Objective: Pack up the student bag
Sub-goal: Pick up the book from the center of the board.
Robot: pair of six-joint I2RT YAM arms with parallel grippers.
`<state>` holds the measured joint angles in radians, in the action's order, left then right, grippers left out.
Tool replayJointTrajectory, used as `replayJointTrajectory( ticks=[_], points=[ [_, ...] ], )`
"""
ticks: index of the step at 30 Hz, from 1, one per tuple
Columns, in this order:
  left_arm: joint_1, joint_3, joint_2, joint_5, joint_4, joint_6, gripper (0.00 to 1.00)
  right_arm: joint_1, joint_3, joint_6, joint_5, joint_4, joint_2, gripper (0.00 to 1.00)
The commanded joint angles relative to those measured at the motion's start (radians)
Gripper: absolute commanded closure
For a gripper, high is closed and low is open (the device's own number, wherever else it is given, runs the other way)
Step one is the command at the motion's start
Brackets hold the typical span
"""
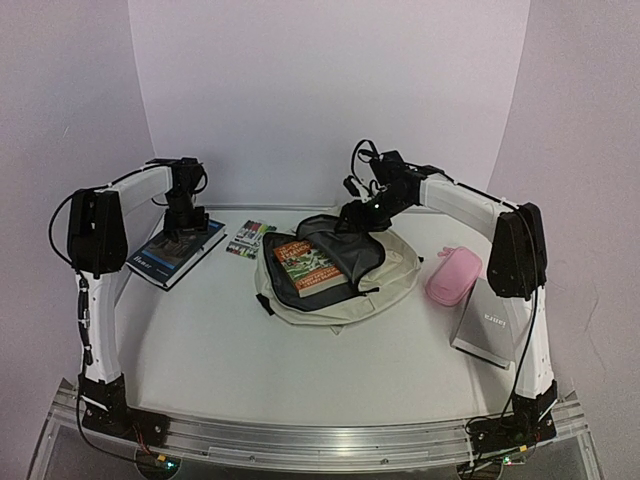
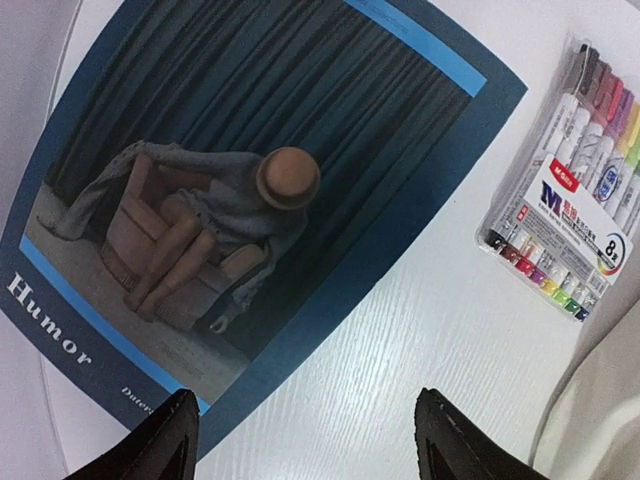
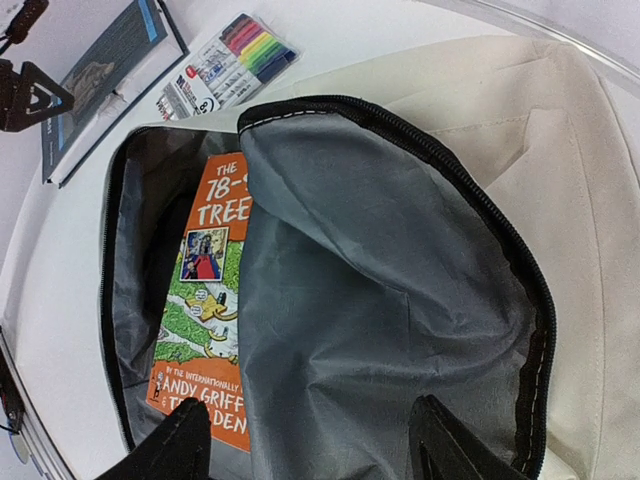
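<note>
The cream student bag (image 1: 390, 275) lies open in the middle of the table, its grey-lined flap (image 3: 380, 300) folded back. An orange and green book (image 1: 303, 265) lies inside it and also shows in the right wrist view (image 3: 200, 320). My right gripper (image 3: 310, 445) is open and empty, hovering over the bag's far side (image 1: 360, 215). My left gripper (image 2: 305, 440) is open and empty over the bare table by the right edge of a dark blue book (image 2: 250, 190), at the back left (image 1: 183, 225). A pack of coloured markers (image 2: 575, 190) lies between that book and the bag (image 1: 250, 237).
A pink oval pencil case (image 1: 454, 275) lies right of the bag. A grey flat box (image 1: 487, 325) stands beside the right arm. White walls close the back and sides.
</note>
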<state>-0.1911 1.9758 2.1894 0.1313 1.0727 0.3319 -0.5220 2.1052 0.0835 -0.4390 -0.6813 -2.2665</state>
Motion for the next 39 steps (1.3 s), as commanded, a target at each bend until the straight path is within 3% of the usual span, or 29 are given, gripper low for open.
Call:
replayJointTrajectory(
  ticks=[1,9,19,24,34,36,39],
  points=[
    [-0.021,0.071,0.054,0.058,0.021,-0.092,0.25,0.002,0.015,0.015,-0.023,0.017,0.076,0.32],
    [-0.048,0.115,0.131,0.183,-0.026,-0.175,0.33,0.002,0.005,0.016,-0.023,0.016,0.088,0.31],
    [-0.075,0.075,0.175,0.419,-0.101,-0.271,0.49,0.002,-0.007,0.016,-0.02,0.01,0.106,0.3],
    [-0.09,0.022,0.193,0.454,-0.135,-0.3,0.53,0.004,-0.007,0.011,-0.018,0.002,0.115,0.3],
    [-0.127,-0.063,0.184,0.502,-0.183,-0.298,0.79,0.005,-0.009,0.005,-0.02,-0.013,0.128,0.29],
    [-0.128,-0.065,0.181,0.516,-0.189,-0.298,0.8,0.004,-0.011,0.002,-0.02,-0.015,0.13,0.29],
    [-0.128,-0.052,0.184,0.531,-0.206,-0.313,0.7,0.004,-0.012,0.004,-0.022,-0.021,0.132,0.29]
  ],
)
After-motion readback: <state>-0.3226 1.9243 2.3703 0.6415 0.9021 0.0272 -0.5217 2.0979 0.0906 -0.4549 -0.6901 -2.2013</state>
